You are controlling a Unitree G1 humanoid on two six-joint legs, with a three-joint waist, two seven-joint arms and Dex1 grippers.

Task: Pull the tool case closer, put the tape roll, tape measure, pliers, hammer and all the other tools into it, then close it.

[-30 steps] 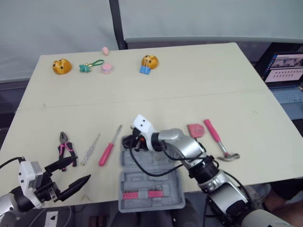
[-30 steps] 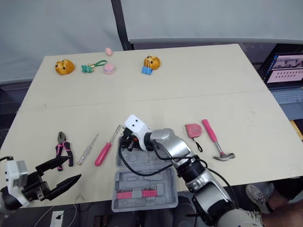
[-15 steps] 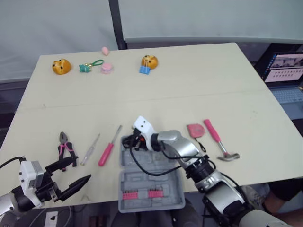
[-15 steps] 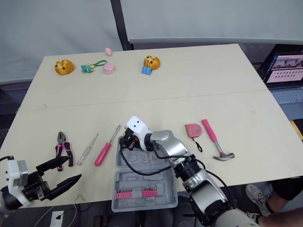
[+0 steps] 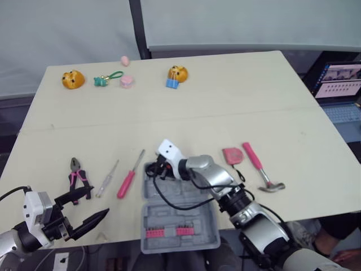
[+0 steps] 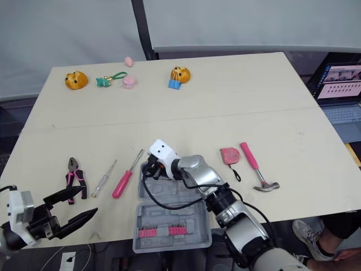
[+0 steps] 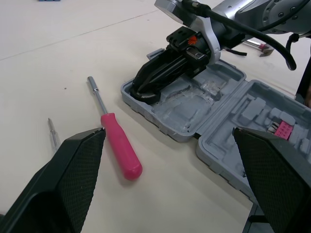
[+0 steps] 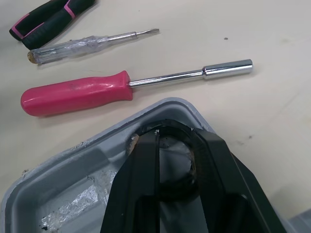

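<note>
The left gripper (image 5: 98, 201) is held wide open and empty at the near edge of the table (image 5: 225, 96), with the pliers (image 5: 78, 176) just beyond, nose pointed away. In the open tool case (image 5: 175, 217), laid lengthwise toward the robot, the tape roll (image 8: 170, 126) is seen flat, hole upward, in the far left corner, pinched by the narrowly set right gripper (image 5: 153, 171). Placing is judged the step in hand; release and a straight lift are called for next.

Over the tool case (image 5: 179, 228), the right arm (image 5: 224, 178) is showing silver-grey shells, a white wrist block (image 5: 169, 150) and a looping black cable (image 7: 243, 26); the right gripper (image 5: 153, 170) is bearing what may be an orange tab. Left of the case, the left gripper (image 5: 97, 202) is showing textured black fingers (image 7: 73, 179).
</note>
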